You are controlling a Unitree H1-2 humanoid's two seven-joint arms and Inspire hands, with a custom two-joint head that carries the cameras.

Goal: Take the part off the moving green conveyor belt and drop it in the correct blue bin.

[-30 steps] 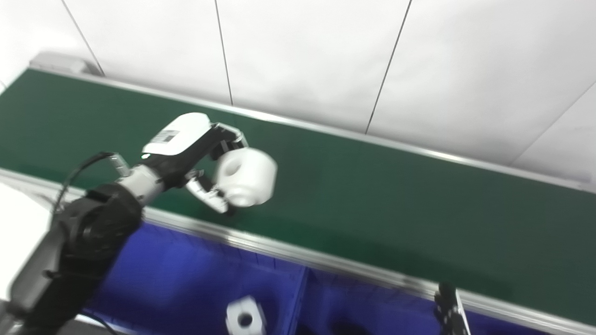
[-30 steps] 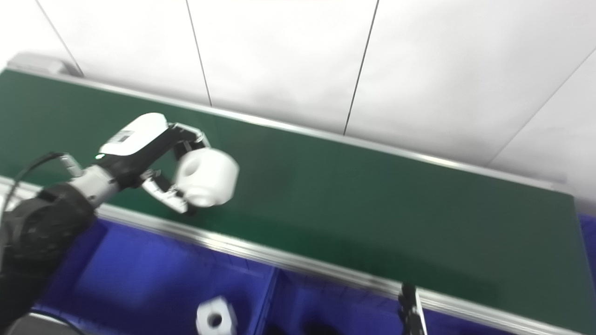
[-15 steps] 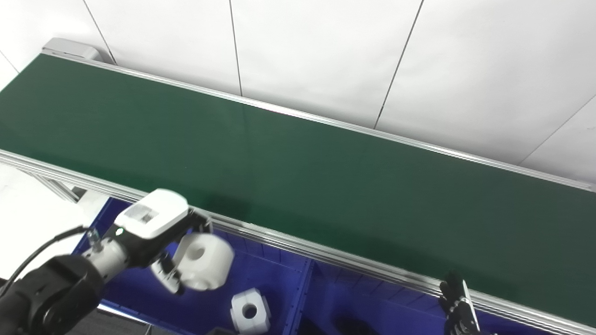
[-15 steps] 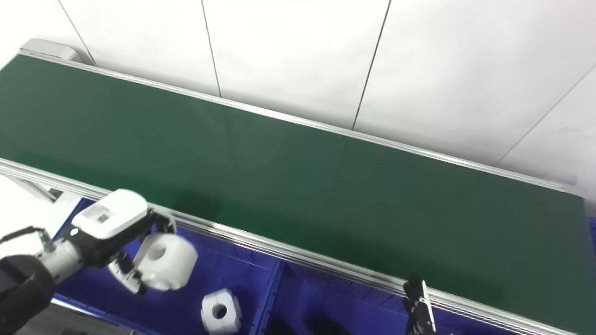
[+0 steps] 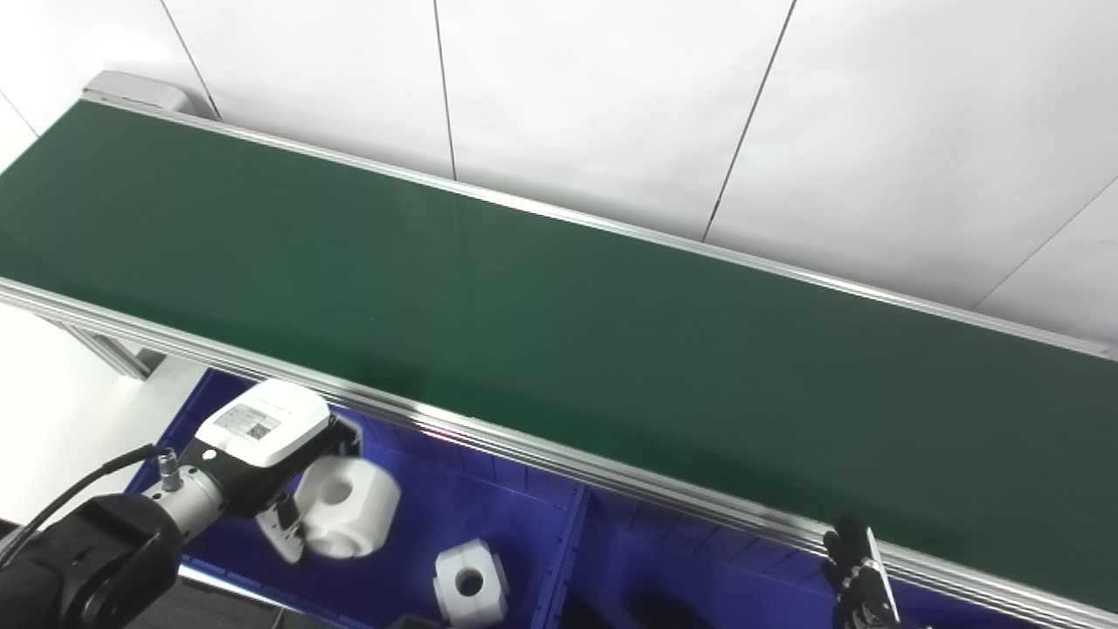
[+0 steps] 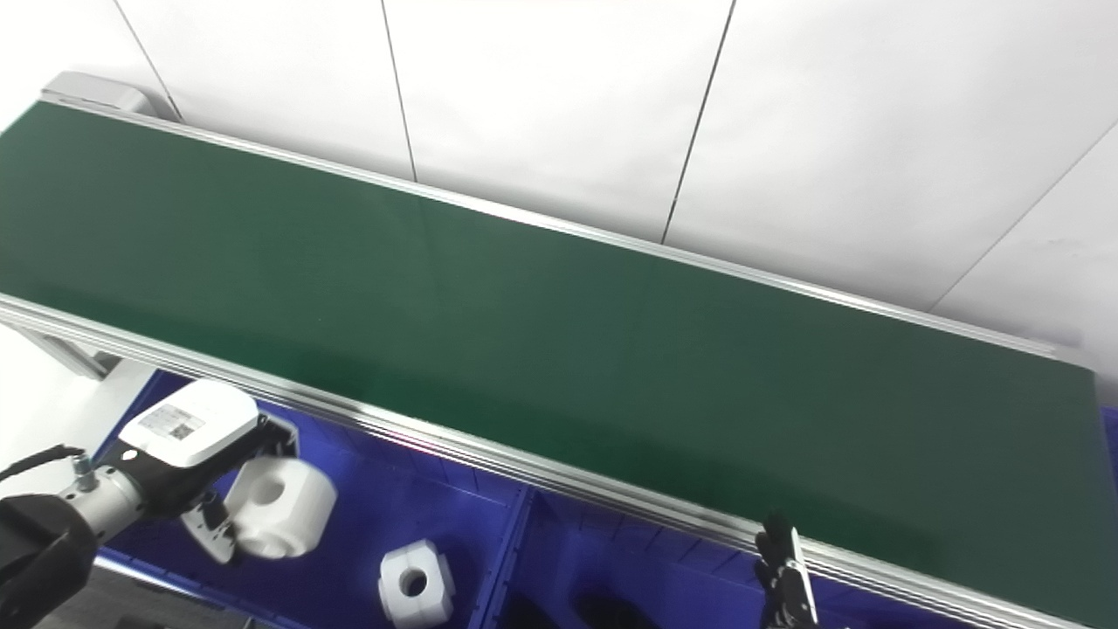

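Only the dark fingertips of the right hand [image 5: 860,572] rise past the bottom edge, below the green conveyor belt [image 5: 559,323], their grasp unreadable. The blue plastic bins [image 5: 515,524] beneath that belt are cut off there too.

Left arm enters at the 7 o'clock corner, its dark forearm rising toward 2 o'clock. The left hand [image 5: 279,480], white-backed with a printed label, points toward 3 o'clock; its fingers [image 5: 281,535] are curled around a white cylindrical part [image 5: 349,507], held with the bore facing up and toward the camera. Right hand [image 5: 860,581]: only dark fingertips show at the 5 o'clock edge, pointing toward 12 o'clock; its state cannot be read.
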